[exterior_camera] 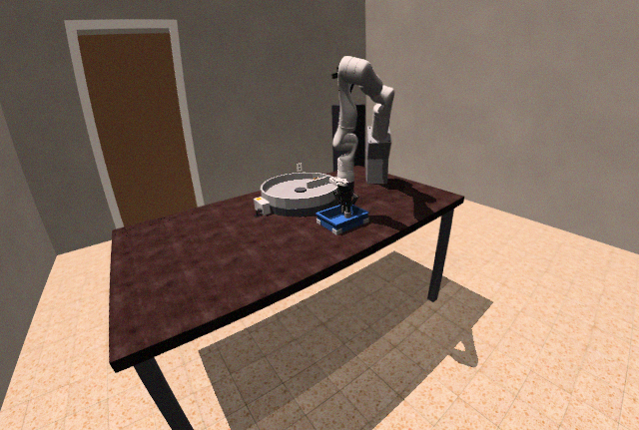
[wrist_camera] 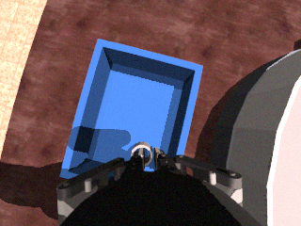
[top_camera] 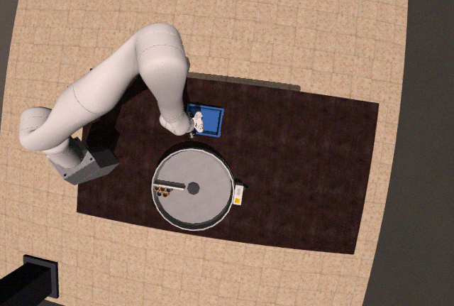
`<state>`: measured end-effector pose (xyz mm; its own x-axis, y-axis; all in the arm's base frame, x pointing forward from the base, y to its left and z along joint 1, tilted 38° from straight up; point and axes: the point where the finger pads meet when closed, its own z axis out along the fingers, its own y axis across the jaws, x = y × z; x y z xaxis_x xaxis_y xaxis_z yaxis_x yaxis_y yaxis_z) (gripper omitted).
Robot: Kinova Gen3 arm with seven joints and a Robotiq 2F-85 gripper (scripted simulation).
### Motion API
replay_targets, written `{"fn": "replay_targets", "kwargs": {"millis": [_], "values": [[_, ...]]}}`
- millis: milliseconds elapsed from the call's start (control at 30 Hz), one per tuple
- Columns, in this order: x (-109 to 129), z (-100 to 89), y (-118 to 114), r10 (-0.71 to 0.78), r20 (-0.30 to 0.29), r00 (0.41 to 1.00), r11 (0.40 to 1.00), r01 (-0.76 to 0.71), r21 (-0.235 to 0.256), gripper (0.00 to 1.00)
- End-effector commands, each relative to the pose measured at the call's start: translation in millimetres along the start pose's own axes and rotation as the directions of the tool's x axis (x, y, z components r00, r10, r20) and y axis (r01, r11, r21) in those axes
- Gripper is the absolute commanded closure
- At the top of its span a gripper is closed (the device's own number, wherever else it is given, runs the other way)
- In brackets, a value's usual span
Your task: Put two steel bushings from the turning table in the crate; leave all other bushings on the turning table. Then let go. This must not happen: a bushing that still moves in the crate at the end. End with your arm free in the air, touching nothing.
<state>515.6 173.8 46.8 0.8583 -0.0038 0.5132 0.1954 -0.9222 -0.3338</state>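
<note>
The blue crate (top_camera: 207, 120) sits on the dark table just beyond the round grey turning table (top_camera: 193, 188). It also shows in the side view (exterior_camera: 341, 218) and the wrist view (wrist_camera: 136, 113). My gripper (wrist_camera: 149, 153) (exterior_camera: 344, 207) is lowered into the crate's near edge. Its fingers stand slightly apart. A steel bushing lies upright between them, with a small gap to the right finger. A cluster of several bushings (top_camera: 162, 190), mostly orange-rimmed, rests against a grey bar (top_camera: 170, 184) at the turning table's left side.
A small white control box (top_camera: 238, 194) is fixed to the turning table's right rim. The arm's grey base (top_camera: 88, 165) stands at the table's left end. The turning table's raised rim (wrist_camera: 245, 141) is close to the right of the crate in the wrist view.
</note>
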Motion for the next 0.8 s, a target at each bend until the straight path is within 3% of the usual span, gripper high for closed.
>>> {"fn": "replay_targets", "kwargs": {"millis": [0, 767], "values": [[0.6, -0.5, 0.1, 0.0, -0.001, 1.0, 1.0, 0.0, 0.0, 0.84], [0.5, -6.1, 0.2, -0.001, -0.002, 1.0, 1.0, 0.001, 0.001, 0.84]]}}
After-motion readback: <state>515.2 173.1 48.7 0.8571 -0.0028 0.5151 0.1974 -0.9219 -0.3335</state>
